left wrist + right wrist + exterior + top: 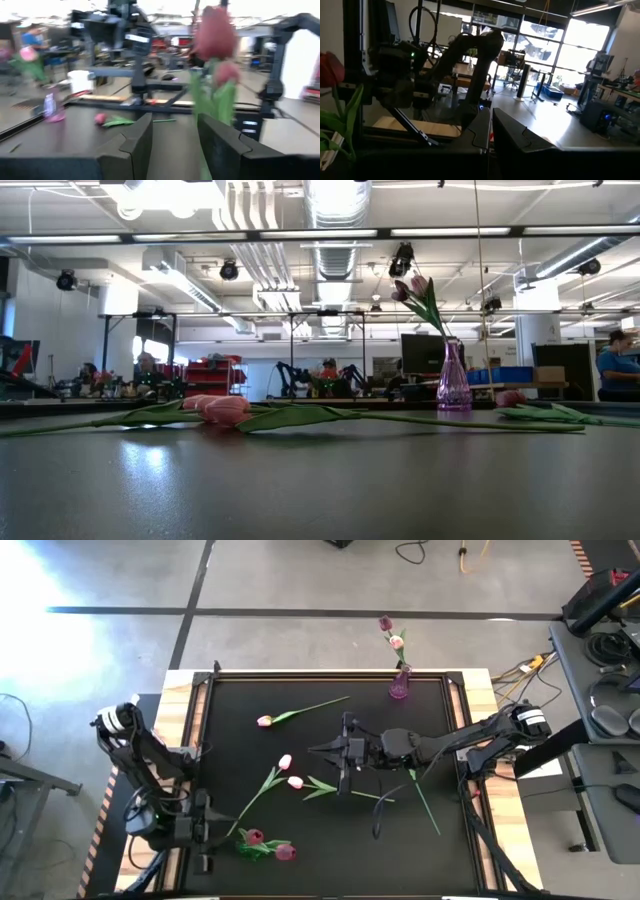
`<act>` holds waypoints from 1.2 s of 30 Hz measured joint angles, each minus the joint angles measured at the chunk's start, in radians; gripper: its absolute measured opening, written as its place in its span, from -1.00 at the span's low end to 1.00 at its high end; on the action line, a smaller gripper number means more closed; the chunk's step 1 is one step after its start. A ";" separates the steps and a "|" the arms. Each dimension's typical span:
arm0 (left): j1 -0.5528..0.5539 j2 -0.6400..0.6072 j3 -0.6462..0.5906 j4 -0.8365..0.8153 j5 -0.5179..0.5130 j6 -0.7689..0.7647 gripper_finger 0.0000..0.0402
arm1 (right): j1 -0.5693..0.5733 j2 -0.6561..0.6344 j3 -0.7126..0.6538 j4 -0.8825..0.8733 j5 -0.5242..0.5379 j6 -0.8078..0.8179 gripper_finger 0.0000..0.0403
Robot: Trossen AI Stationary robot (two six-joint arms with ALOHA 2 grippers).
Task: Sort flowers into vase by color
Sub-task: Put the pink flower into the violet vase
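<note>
High view: loose tulips [275, 780] are judged light and limp, best pinched mid-stem; left gripper [203, 832] fingers are spread beside a vase [258, 845], right gripper [343, 750] fingers pressed together

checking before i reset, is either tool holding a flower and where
Nothing looks held: the left tool stands open with the stem of a magenta tulip loose between its fingers; the right tool is shut on nothing, over mid-table.

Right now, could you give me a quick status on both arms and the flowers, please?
Left end effector open beside the green vase, two magenta tulips in it. Right end effector shut mid-table, empty. Pink tulips loose on mat; purple vase holds two.
</note>
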 joint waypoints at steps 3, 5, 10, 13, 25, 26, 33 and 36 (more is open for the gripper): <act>-0.006 -0.029 -0.001 0.000 -0.052 0.024 -0.34 | 0.000 -0.004 0.000 -0.040 0.000 -0.027 -0.94; -0.008 -0.053 -0.011 0.000 -0.061 0.045 -0.39 | 0.000 -0.010 0.000 -0.080 0.000 -0.050 -0.94; -0.007 -0.145 -0.076 0.001 -0.108 0.044 -0.59 | 0.000 -0.027 0.000 -0.192 -0.002 -0.054 -0.94; -0.006 -0.213 -0.140 0.001 -0.111 0.001 -0.76 | 0.000 -0.041 -0.001 -0.277 -0.002 -0.022 -0.94; 0.000 -0.356 -0.330 0.000 -0.050 -0.142 -1.00 | -0.002 0.036 -0.025 -0.624 -0.009 0.215 -0.93; 0.005 -0.354 -0.331 -0.002 -0.049 -0.142 -1.00 | -0.001 0.057 -0.026 -0.626 -0.009 0.217 -0.93; 0.053 -0.345 -0.352 -0.045 0.036 -0.207 -1.00 | 0.000 0.202 -0.002 -0.636 -0.009 0.226 -0.58; 0.079 -0.348 -0.378 -0.080 0.080 -0.258 -1.00 | 0.000 0.230 0.018 -0.634 -0.004 0.228 -0.38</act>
